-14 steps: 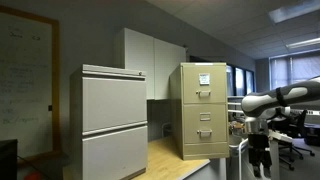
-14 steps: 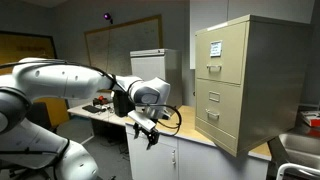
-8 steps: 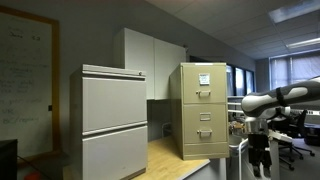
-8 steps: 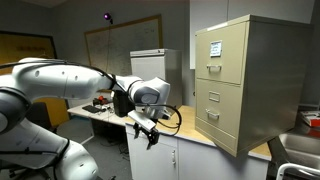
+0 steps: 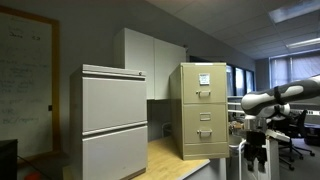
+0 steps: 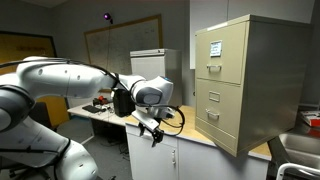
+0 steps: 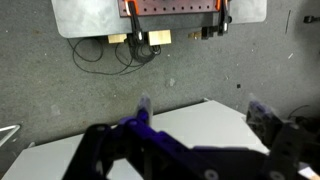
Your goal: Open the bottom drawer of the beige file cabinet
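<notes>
Claw (image 6: 153, 138) spread, bottom drawer (image 6: 222, 126) closed

Small shift only: gripper (image 6: 155, 138) moved slightly toward beige file cabinet (image 6: 245, 85) — arm (image 5: 265, 100) edged along with it.

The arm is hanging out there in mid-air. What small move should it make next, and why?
Probably swing the hand across toward the bottom drawer of the beige file cabinet. That drawer looks fully shut, and the open hand hangs well short of it, pointing downward, holding nothing.
</notes>
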